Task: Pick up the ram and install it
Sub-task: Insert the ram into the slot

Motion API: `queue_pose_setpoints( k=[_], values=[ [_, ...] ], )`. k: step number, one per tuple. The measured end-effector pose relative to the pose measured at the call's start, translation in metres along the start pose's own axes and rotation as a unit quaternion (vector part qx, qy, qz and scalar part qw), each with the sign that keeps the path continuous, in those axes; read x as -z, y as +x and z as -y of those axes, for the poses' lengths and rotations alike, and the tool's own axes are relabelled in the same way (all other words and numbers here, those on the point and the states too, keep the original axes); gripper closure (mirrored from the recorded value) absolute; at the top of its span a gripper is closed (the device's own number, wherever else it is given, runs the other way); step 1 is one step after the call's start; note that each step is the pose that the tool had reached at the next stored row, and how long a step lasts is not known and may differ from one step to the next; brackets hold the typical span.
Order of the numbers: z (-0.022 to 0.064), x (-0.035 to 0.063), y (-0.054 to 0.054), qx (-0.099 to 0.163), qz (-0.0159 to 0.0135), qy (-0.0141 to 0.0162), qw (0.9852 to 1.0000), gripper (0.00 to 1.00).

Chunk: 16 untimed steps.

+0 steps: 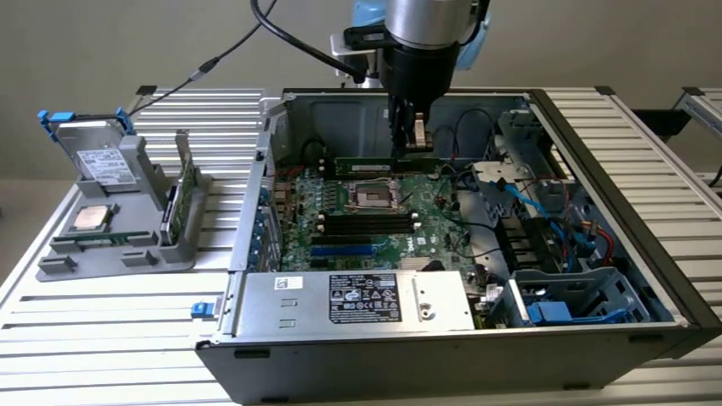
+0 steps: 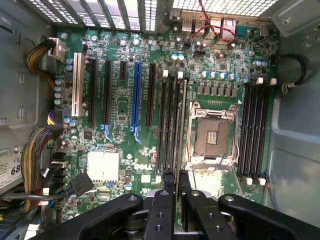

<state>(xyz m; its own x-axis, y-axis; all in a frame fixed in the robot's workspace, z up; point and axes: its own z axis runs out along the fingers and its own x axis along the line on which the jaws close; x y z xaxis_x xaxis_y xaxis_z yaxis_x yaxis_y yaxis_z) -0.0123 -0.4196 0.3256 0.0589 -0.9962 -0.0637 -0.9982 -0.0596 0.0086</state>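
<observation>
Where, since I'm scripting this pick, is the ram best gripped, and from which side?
Probably by its upper long edge, pinched across the two flat faces from above, as the gripper holds the ram: it is thin, stands on edge, and its lower edge must stay free for the slots.

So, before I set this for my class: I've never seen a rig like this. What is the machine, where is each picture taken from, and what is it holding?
The machine is a robot arm ending in a pincer. One picture comes from a camera standing off the arm. It shows an open computer case on a slatted table, with a grey holder of parts at that view's left. The other comes from a camera on the wrist, looking down onto the green motherboard. The pincer is shut on the ram, a thin green memory stick, holding it over the motherboard beside the empty processor socket.
</observation>
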Motion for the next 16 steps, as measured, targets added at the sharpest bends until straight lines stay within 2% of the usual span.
queue_pose_setpoints(
  k=[8, 12, 16],
  values=[
    [0.0, -0.0024, 0.0, 0.0, -0.0001, -0.0012, 1.0, 0.86],
    [-0.0009, -0.0083, 0.0, 0.0, -0.0034, -0.0014, 1.0, 0.86],
    [-0.0025, -0.013, 0.001, 0.0, -0.0082, -0.0017, 1.0, 0.86]
  ],
)
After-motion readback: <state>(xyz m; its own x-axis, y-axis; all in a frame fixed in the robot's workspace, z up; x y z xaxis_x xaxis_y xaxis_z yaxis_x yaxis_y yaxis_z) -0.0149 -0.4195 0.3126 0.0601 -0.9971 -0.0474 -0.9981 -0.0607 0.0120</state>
